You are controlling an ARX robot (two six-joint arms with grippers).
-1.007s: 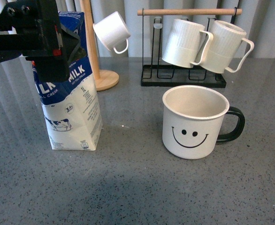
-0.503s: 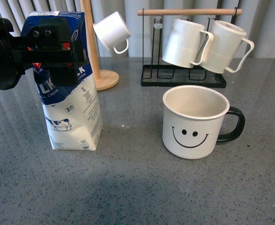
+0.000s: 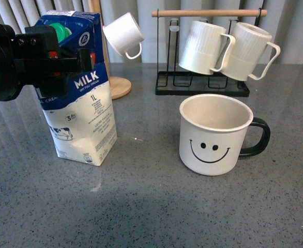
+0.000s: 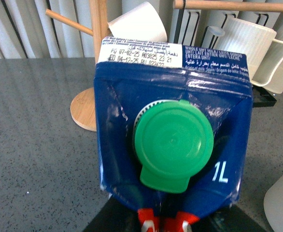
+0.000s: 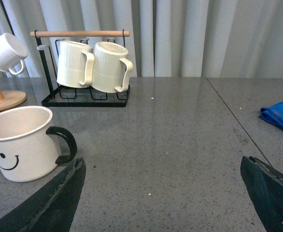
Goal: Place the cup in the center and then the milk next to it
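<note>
Logging the step in hand: which is it? (Clerk)

Step two, by my reading. Item: cup (image 3: pixel 213 134), smiley face, black handle, upright near the middle of the table (image 3: pixel 151 212), nothing gripping it. Item: milk (image 3: pixel 84 119), well apart to the cup's left, tilted, one bottom edge seemingly off the surface. (Checker)

Tools? (Clerk)

Left gripper (image 3: pixel 53 57): closed across the carton's blue upper part, holding it. Right gripper (image 5: pixel 162 161): spread wide, holding nothing. (Checker)

Next move requires? (Clerk)

Carrying the carton across to just beside the cup, setting it flat and upright without knocking the cup, then letting go. (Checker)

Containers and contents? (Clerk)

Cup: interior bare as far as visible. Milk: green cap (image 4: pixel 173 140) on, contents unseen. Two ribbed mugs (image 3: pixel 206 46) on the black rack (image 3: pixel 203 85) and a small white cup (image 3: pixel 123 33) on the wooden stand (image 3: pixel 102 51): all tipped, nothing visible inside. (Checker)
</note>
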